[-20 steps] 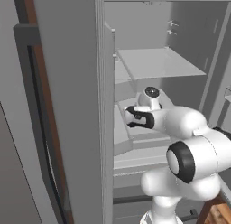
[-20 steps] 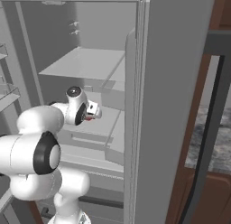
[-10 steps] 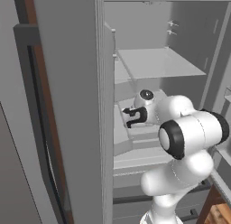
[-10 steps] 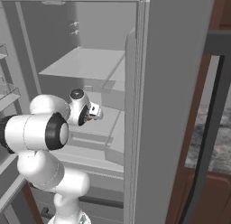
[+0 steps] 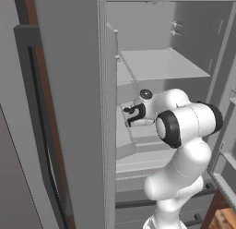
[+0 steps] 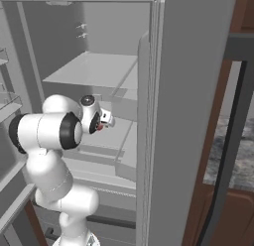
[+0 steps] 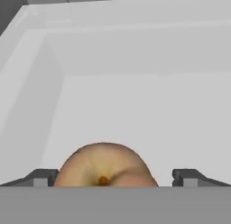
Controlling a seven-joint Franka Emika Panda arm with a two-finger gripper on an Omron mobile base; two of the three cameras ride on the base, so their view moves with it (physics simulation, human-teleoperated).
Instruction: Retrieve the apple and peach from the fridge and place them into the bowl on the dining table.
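The fridge (image 5: 73,108) stands with its doors open, and my arm reaches onto a middle shelf. In the hand view a round tan-orange fruit with a stem dimple, the peach (image 7: 104,166), lies on the pale shelf floor between my fingertips (image 7: 43,177). My gripper (image 7: 115,178) is open around it, with a gap on each side. From the base, the gripper (image 5: 127,116) (image 6: 105,122) sits low over that shelf, with a red bit of fruit (image 6: 100,126) at its fingers. The apple, the bowl and the dining table's place are out of view.
The fridge's left door (image 5: 69,131) and right door (image 6: 183,116) flank the arm closely. A pale shelf (image 5: 161,64) hangs just above the hand. Door bins (image 6: 7,106) sit to one side. A mottled grey stone top (image 6: 225,151) shows past the right door.
The hand has slid a little deeper along the shelf, and the arm's elbow has swung up and forward. The jaws stayed open.
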